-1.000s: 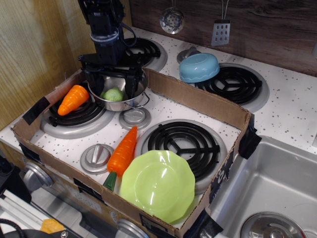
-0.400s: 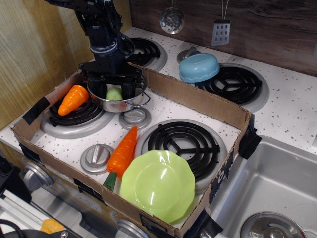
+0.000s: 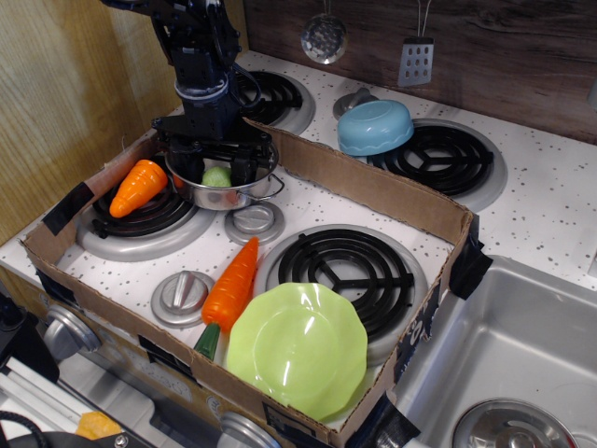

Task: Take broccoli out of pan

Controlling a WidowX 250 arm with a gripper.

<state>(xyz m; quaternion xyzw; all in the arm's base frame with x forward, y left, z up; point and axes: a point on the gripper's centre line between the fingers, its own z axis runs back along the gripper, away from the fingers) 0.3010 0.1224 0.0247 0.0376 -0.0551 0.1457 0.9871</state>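
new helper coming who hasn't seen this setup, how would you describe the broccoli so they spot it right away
Find the cardboard tray lying over the stove, then the steel pan in its back left corner, under the black gripper. The broccoli is the small pale-green lump inside it, unlike the orange carrots and the flat lime-green plate.

Broccoli (image 3: 216, 175) in pan (image 3: 244, 193), carrot (image 3: 137, 187) left, plate (image 3: 298, 349) in front.

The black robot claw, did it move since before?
Yes. The black robot claw sank lower into the shiny steel pan, closing around the small pale-green broccoli.
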